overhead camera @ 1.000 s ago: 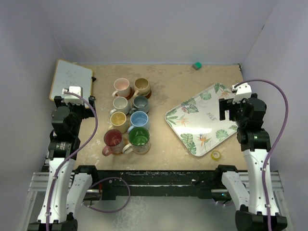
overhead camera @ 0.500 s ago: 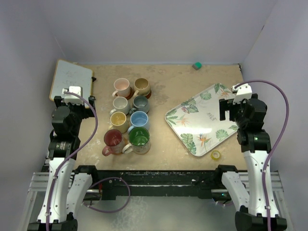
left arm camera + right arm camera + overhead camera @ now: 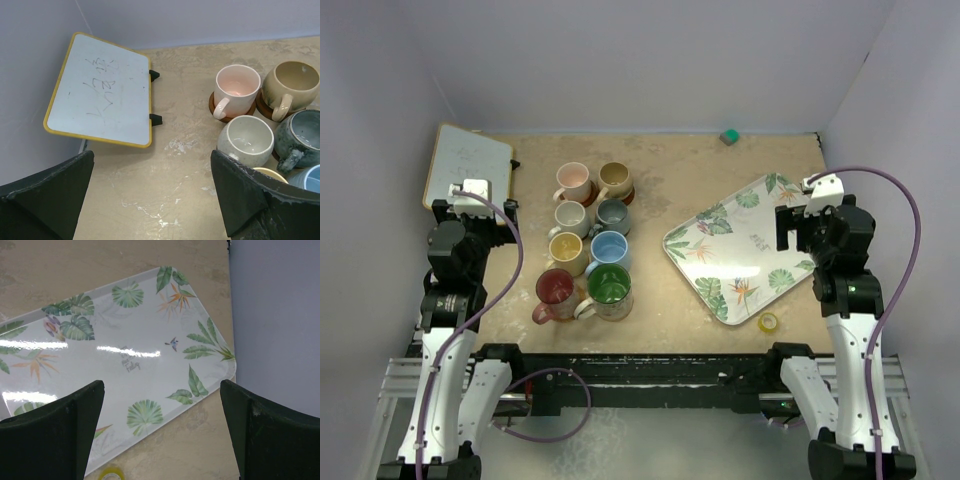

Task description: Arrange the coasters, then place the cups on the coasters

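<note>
Several cups stand in two columns left of centre: pink (image 3: 572,181), tan (image 3: 615,178), grey (image 3: 571,216), slate (image 3: 613,214), yellow (image 3: 566,250), light blue (image 3: 609,248), red (image 3: 556,290) and green (image 3: 609,288). Some sit on coasters; only rims show, such as the dark brown coaster (image 3: 628,195) under the tan cup and another coaster (image 3: 214,106) under the pink cup (image 3: 237,85). My left gripper (image 3: 152,160) hangs open over bare table left of the cups. My right gripper (image 3: 162,390) is open above the tray's right corner. Neither holds anything.
A yellow-framed whiteboard (image 3: 468,165) lies at the back left. A leaf-patterned tray (image 3: 740,245) lies on the right, with a yellow tape roll (image 3: 769,322) by its near corner. A small green object (image 3: 729,135) sits at the back wall. Walls close in on both sides.
</note>
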`<state>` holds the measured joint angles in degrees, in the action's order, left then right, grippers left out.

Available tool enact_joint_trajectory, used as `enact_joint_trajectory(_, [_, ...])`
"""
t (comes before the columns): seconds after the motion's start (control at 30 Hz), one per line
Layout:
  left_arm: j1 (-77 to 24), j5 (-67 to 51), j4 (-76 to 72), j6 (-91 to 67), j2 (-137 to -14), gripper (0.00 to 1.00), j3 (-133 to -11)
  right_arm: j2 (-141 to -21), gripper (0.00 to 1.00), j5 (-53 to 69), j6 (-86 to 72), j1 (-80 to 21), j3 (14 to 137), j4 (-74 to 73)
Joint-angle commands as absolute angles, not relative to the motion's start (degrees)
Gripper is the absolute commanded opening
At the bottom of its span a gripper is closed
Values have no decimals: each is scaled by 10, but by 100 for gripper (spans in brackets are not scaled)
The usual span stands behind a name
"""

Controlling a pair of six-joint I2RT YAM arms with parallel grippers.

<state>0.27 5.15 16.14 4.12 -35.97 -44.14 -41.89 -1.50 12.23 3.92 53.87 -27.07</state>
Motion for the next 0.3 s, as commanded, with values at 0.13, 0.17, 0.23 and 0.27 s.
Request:
enact_joint_trajectory(0.13, [7,55,146,46,-356,96,-450,-413,100,-9,128,42,535,-252])
enact_joint_trajectory(0.17, [7,54,146,46,-356,96,-450,-414,100,-9,128,42,535,-251])
enact_joint_trajectory(0.23, [7,51,147,47,-356,96,-450,-414,100,-9,127,42,535,-251])
enact_joint_trajectory(0.27, [7,51,147,46,-355,96,-450,-414,100,-9,128,43,535,-251])
